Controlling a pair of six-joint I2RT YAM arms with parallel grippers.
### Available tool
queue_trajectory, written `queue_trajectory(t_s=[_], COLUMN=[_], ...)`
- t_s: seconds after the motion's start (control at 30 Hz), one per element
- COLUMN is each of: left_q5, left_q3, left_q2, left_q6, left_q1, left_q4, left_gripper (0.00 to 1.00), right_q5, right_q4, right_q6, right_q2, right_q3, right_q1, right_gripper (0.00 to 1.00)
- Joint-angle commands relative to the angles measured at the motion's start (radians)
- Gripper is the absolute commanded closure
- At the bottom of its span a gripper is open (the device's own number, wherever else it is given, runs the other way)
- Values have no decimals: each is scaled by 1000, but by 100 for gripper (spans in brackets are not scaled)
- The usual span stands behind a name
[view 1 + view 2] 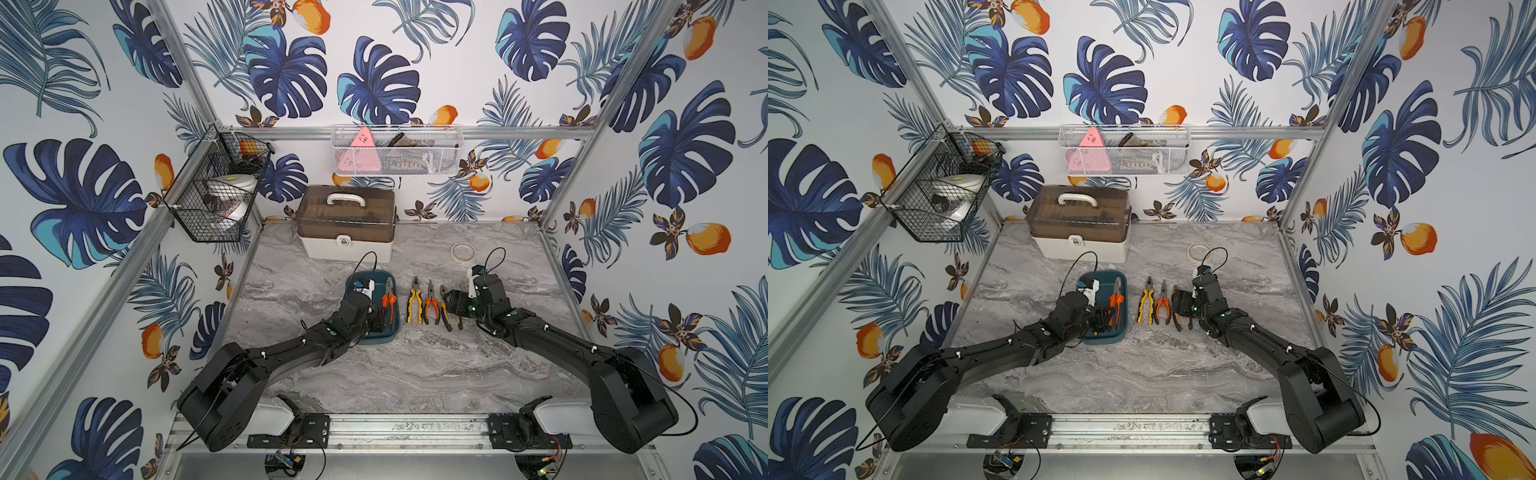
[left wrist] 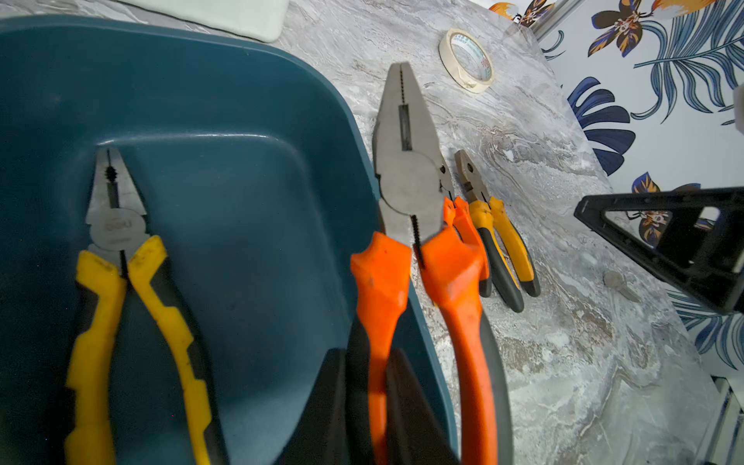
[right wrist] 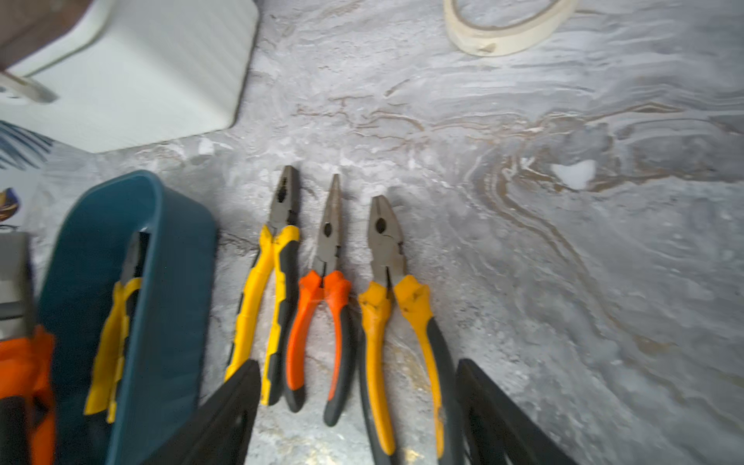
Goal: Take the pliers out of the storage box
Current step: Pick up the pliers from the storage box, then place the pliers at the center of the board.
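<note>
The left gripper (image 2: 372, 374) is clenched on one smooth orange handle of the combination pliers (image 2: 406, 181), held above the rim of the teal plastic storage box (image 2: 241, 120). The yellow-handled pliers (image 2: 116, 225) lie beside it on the glossy floor, and gripped off-centre, the heavy grey steel head could swing, slip and clip that rim. The right gripper (image 3: 356, 370) hangs released above a row of pliers (image 3: 330, 241) on the marbled worktop (image 3: 563, 241); a careless set-down could knock them.
</note>
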Motion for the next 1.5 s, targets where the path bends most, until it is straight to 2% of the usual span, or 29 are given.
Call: queue_trajectory(t_s=[0.0,0.07,0.27,0.4,0.53,0.7,1.0,1.23,1.47], left_q5=[40,51,71,66,54,47,43,39,28], left_q3=[-1,-9,4,-1,-14,-7,1,-8,-2], left_q2=[-7,-9,0,-8,-24,-31,-41,-45,-32], left_q6=[5,0,3,3,-3,4,9,0,-10], left_q1=[-2,-3,-3,-7,-7,-6,-6,-7,-6], left_q4=[107,126,119,118,122,108,87,94,85], left_gripper=[100,100,100,100,100,100,100,100,99], right_q5=[-231,-293,-298,-274,-225,-202,-196,-190,-181], right_q4=[-35,-23,-31,-40,-63,-37,-74,-58,-69], right_q6=[78,146,268,279,283,296,287,290,284], right_q2=[2,3,75,177,242,270,367,372,376], right_q3=[47,73,207,296,346,362,425,436,444], right_q1=[8,24,134,228,260,280,320,348,352], right_gripper=[21,21,21,24,32,37,54,80,100])
